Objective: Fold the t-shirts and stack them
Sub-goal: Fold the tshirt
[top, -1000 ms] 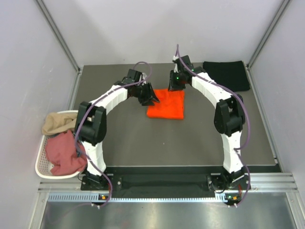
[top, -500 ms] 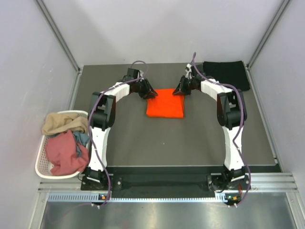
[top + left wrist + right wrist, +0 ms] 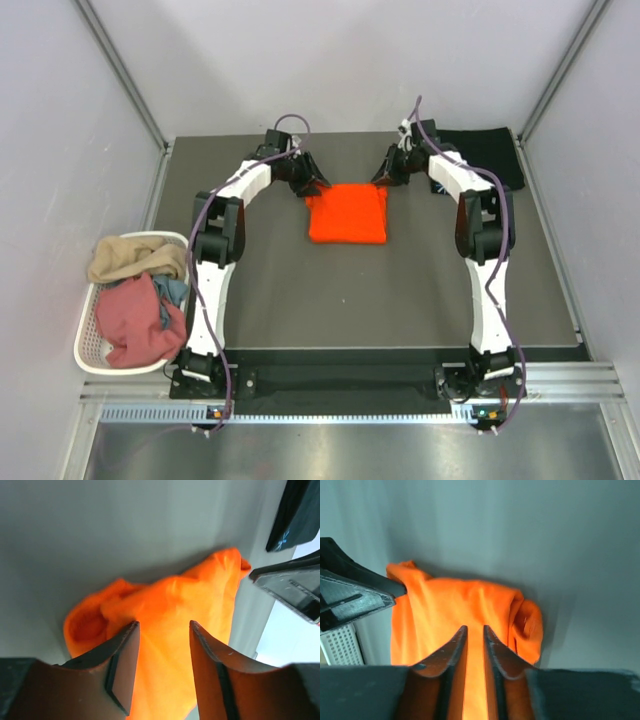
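The bright orange t-shirt (image 3: 347, 218) lies folded on the mat's far middle. My left gripper (image 3: 315, 186) is at its far left corner. In the left wrist view its jaws stand open (image 3: 163, 625) with orange cloth (image 3: 200, 595) showing in the gap between them. My right gripper (image 3: 384, 180) is at the far right corner. Its jaws (image 3: 475, 628) are drawn to a narrow slit with orange cloth (image 3: 445, 605) showing through it, slightly open above the shirt. A folded black t-shirt (image 3: 490, 158) lies at the back right, partly behind the right arm.
A white slotted basket (image 3: 88, 350) stands off the mat's left edge, holding a tan shirt (image 3: 125, 258) and a dusty pink one (image 3: 140, 320). Grey walls close in the back and both sides. The black shirt (image 3: 295, 510) also shows in the left wrist view's top right corner.
Both arms have reached farther back and spread from above the shirt to its two far corners. The right jaws have narrowed. The shirt's far corners are slightly drawn outward.
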`<state>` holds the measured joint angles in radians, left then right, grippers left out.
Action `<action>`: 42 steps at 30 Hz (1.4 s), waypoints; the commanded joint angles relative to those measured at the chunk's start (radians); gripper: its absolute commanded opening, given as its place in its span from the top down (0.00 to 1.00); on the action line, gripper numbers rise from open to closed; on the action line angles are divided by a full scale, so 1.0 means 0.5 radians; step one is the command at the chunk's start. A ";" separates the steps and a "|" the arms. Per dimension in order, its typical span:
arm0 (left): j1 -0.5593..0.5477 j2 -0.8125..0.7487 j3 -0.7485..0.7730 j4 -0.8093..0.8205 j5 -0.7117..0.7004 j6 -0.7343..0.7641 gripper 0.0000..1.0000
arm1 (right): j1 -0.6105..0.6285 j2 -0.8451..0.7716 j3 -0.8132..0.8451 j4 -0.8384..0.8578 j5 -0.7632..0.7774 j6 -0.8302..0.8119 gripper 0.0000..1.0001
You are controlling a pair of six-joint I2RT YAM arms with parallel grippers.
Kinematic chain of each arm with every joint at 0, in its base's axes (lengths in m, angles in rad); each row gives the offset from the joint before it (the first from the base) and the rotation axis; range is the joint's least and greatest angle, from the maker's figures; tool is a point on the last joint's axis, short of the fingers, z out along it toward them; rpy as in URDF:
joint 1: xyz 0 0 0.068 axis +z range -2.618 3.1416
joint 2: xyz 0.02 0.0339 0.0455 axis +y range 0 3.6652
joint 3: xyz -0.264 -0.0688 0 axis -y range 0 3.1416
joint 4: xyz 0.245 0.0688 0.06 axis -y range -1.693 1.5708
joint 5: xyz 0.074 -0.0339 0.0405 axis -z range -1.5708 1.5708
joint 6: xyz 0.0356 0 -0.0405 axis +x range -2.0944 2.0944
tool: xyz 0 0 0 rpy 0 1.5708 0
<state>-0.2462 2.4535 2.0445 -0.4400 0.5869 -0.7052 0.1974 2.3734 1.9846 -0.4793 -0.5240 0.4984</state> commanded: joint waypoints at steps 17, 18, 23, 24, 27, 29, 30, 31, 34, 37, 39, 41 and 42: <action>-0.158 -0.686 -1.091 0.353 0.179 -0.161 0.75 | 0.157 -0.510 -0.947 0.342 -0.627 0.034 0.95; -0.152 -0.670 -1.101 0.313 0.155 -0.130 0.78 | 0.148 -0.489 -0.978 0.345 -0.618 0.028 0.96; -0.106 -0.609 -1.138 0.064 -0.023 0.078 0.83 | 0.084 -0.439 -1.137 0.357 -0.511 -0.039 0.99; -0.103 -0.609 -1.107 -0.027 -0.048 0.149 0.83 | 0.075 -0.439 -1.138 0.330 -0.505 -0.043 0.98; -0.115 -0.676 -1.067 -0.102 -0.048 0.208 0.82 | 0.093 -0.500 -1.024 0.232 -0.465 -0.079 0.98; -0.130 -0.771 -1.034 -0.148 -0.048 0.211 0.80 | 0.139 -0.574 -0.893 0.130 -0.455 -0.089 0.98; -0.133 -0.817 -1.024 -0.157 -0.030 0.193 0.80 | 0.182 -0.596 -0.856 0.121 -0.464 -0.077 0.98; -0.136 -0.839 -1.012 -0.139 0.019 0.162 0.79 | 0.203 -0.614 -0.828 0.127 -0.486 -0.034 0.98; -0.158 -0.888 -0.997 -0.068 0.081 0.045 0.78 | 0.283 -0.630 -0.733 0.152 -0.520 0.058 0.97; -0.173 -0.882 -1.018 -0.001 0.109 -0.025 0.78 | 0.347 -0.571 -0.742 0.286 -0.575 0.162 0.96; -0.167 -0.851 -1.085 0.024 0.106 -0.038 0.79 | 0.363 -0.504 -0.775 0.363 -0.587 0.178 0.96; -0.164 -0.833 -1.183 0.021 0.060 0.005 0.79 | 0.363 -0.461 -0.867 0.440 -0.590 0.178 0.96; -0.161 -0.811 -1.217 0.000 0.014 0.023 0.80 | 0.354 -0.449 -0.895 0.455 -0.606 0.163 0.96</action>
<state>-0.3283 2.0556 1.4918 -0.4450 0.6189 -0.7055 0.3767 2.1277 1.5764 -0.3252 -0.7986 0.5648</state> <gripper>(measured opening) 0.210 0.036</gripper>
